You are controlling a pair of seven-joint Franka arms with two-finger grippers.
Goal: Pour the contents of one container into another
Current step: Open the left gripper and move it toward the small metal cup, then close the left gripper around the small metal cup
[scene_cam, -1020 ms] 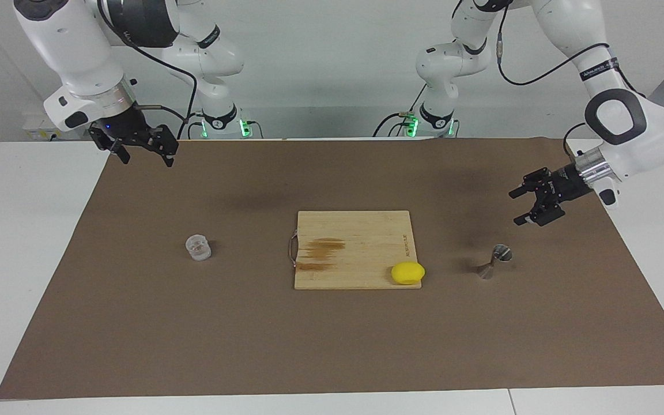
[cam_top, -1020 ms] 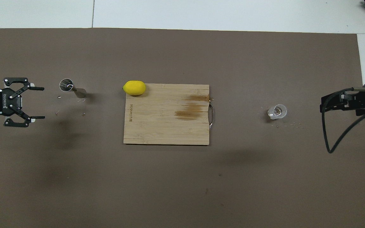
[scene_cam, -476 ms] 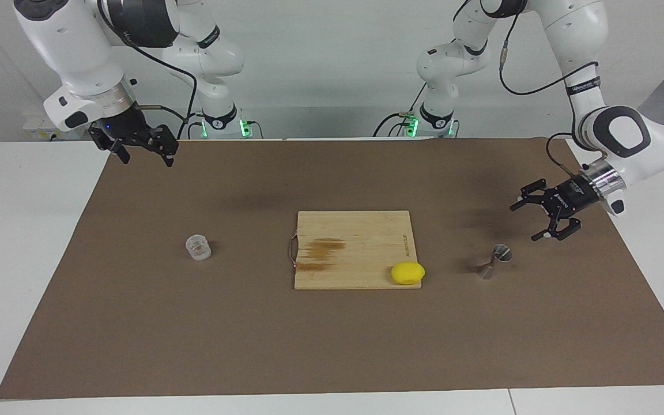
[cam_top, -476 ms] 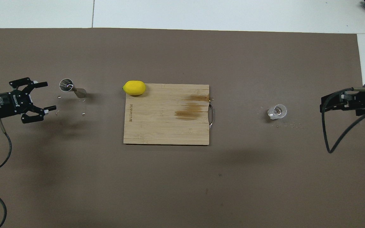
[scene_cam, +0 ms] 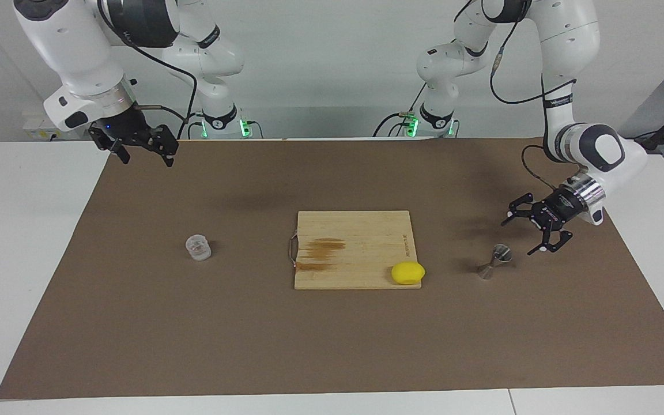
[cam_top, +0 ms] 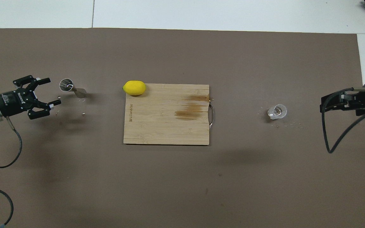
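I read the left gripper [scene_cam: 521, 234] as low over the brown mat, just beside the small shiny steel hourglass jigger [scene_cam: 494, 261] on the side toward the left arm's end of the counter [scene_cam: 15, 242]. Its fingers [cam_top: 44, 79] are released, spread wide with the tips pointing at the jigger; they are not touching it. The overhead view shows the same: left gripper [cam_top: 50, 91] tips just short of the jigger [cam_top: 71, 88], nothing between them.

The jigger stands upright on the mat, round mouth up, toward the left arm's end, well apart from the rectangular bamboo cutting board [scene_cam: 355, 249] at the middle of the mat. A yellow lemon [scene_cam: 407, 272] sits at the board's corner, on the edge farther from the robots and toward the jigger.

The small clear glass cup [scene_cam: 198, 247] stands upright on the mat toward the right arm's end, well apart from the board's metal handle [scene_cam: 292, 252]. I see it in the overhead view as well [cam_top: 277, 111], with small specks on the mat near it.

The right gripper [scene_cam: 144, 151] waits in the air over the mat's edge near its own base, well apart from the cup. It is fully open.

The board carries darker brown stains [cam_top: 192, 109] near its handle end.
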